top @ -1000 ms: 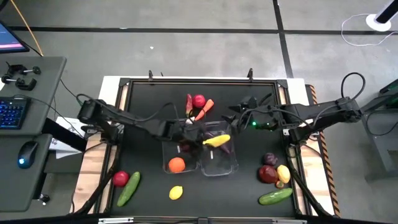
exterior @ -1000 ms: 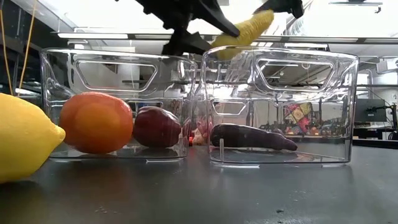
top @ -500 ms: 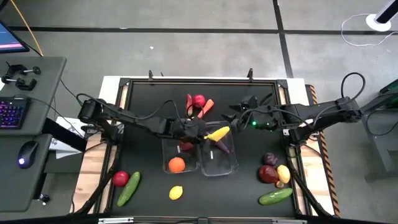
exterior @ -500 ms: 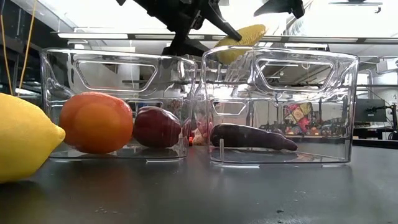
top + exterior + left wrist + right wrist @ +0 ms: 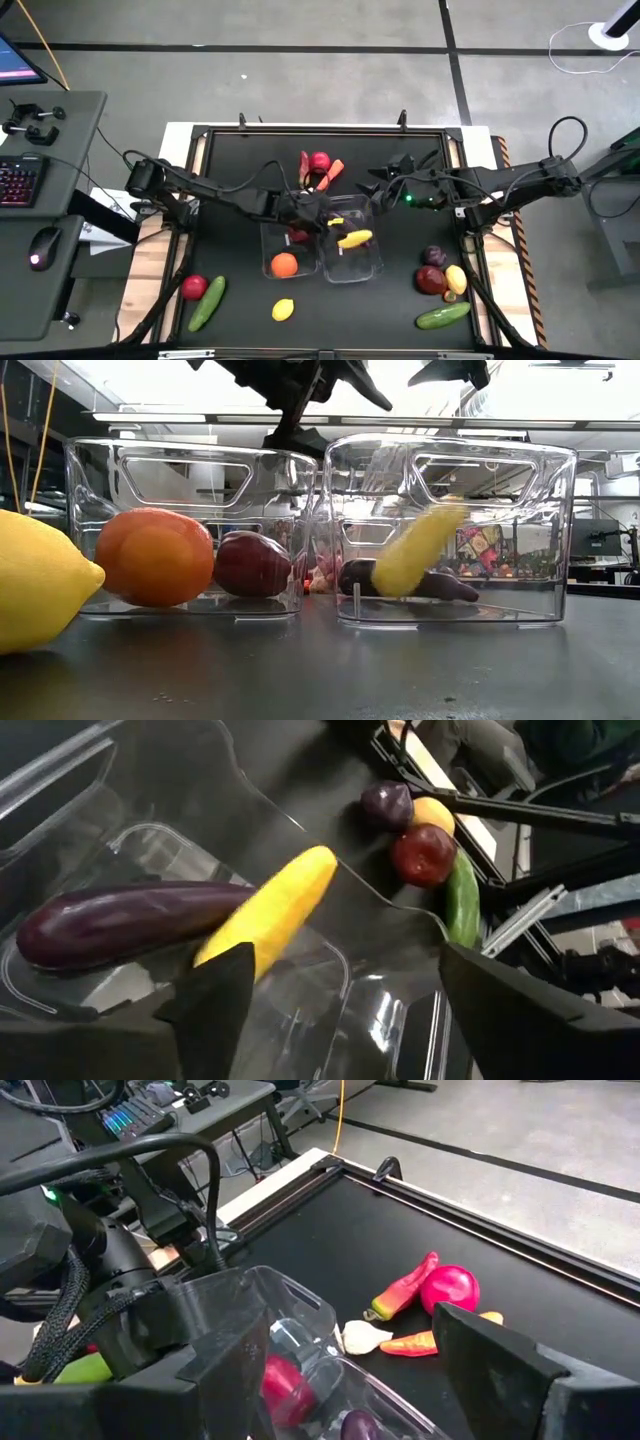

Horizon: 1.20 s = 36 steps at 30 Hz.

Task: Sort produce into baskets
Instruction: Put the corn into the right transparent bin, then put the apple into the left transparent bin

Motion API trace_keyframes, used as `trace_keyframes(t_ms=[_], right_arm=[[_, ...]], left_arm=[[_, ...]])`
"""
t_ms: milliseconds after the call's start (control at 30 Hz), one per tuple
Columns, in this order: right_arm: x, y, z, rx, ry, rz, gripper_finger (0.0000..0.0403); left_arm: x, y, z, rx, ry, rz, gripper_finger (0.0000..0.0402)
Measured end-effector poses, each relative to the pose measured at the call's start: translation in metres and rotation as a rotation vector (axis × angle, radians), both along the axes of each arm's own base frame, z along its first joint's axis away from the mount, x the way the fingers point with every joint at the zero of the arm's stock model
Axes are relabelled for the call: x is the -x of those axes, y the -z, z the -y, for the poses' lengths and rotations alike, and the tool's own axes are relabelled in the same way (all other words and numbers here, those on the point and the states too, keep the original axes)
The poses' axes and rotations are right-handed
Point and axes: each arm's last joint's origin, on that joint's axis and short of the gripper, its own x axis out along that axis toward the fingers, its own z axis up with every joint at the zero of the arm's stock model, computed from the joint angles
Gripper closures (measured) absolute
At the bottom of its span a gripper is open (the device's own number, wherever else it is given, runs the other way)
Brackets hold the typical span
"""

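Since the earlier frame, the corn cob has left the left gripper (image 5: 340,990) and dropped into the right-hand bin (image 5: 560,530), where it leans tilted across the eggplant (image 5: 120,920) lying on the bin's floor. That gripper's jaws now stand apart with nothing between them, hanging above the seam where the two bins meet. In the high view the corn cob shows near the middle of that bin.

Right gripper (image 5: 340,1370) hovers just beyond the bins' far side, its jaws apart and empty, as before.

Beside the first bin stands the left-hand bin (image 5: 80,490), touching it, with an orange (image 5: 155,557) and a dark red apple (image 5: 253,563) inside. Behind the bins on the black table (image 5: 240,160) lie a red apple (image 5: 319,161), a chili (image 5: 400,1293) and a carrot (image 5: 415,1343), close together.

Toward the table's front left sit another red apple (image 5: 193,288) and a cucumber (image 5: 207,303), just beside each other, with a lemon (image 5: 283,310) between them and the bins' front. At the front right, a small cluster of produce (image 5: 441,277) lies with a second cucumber (image 5: 443,316) below it.
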Motion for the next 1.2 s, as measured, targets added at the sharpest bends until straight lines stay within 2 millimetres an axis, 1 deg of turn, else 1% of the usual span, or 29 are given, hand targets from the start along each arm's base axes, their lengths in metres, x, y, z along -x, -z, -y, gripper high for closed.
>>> trace_keyframes(t_ms=[67,167,233,300,367,433,567,633,733,833,933,1067,1200], right_arm=[[0.0,0.0,0.0,-0.001,-0.002,0.0,0.013],[0.0,0.002,-0.002,-0.042,-0.051,-0.014,0.013],[0.002,0.006,-0.004,-0.113,-0.103,-0.055,0.013],[0.006,0.014,-0.008,-0.201,-0.159,-0.135,0.013],[0.015,0.023,-0.016,-0.278,-0.184,-0.246,0.013],[0.027,0.031,-0.029,-0.328,-0.182,-0.363,0.013],[0.056,0.043,-0.057,-0.383,-0.163,-0.552,0.013],[0.07,0.046,-0.071,-0.419,-0.144,-0.599,0.013],[0.085,0.051,-0.091,-0.479,-0.134,-0.613,0.013],[0.095,0.055,-0.111,-0.536,-0.158,-0.598,0.013],[0.101,0.061,-0.128,-0.61,-0.167,-0.57,0.013],[0.106,0.07,-0.144,-0.685,-0.13,-0.53,0.013],[0.106,0.078,-0.152,-0.678,-0.119,-0.537,0.013]], left_arm=[[0.0,0.0,-0.002,0.012,0.015,-0.002,0.0082],[0.002,-0.006,-0.008,0.059,0.079,0.003,0.0075],[0.008,-0.015,-0.013,0.067,0.124,0.013,0.0074],[0.018,-0.029,-0.018,0.046,0.139,0.02,0.0074],[0.033,-0.046,-0.022,-0.008,0.127,0.037,0.0073],[0.052,-0.065,-0.026,-0.082,0.083,0.047,0.0073],[0.095,-0.103,-0.033,-0.21,-0.052,0.093,0.0073],[0.116,-0.118,-0.036,-0.241,-0.112,0.126,0.0073],[0.14,-0.135,-0.038,-0.264,-0.165,0.175,0.0073],[0.157,-0.143,-0.038,-0.283,-0.197,0.191,0.0073],[0.167,-0.145,-0.037,-0.295,-0.203,0.184,0.0073],[0.171,-0.143,-0.033,-0.305,-0.19,0.157,0.0073],[0.169,-0.141,-0.031,-0.315,-0.188,0.142,0.0073]])
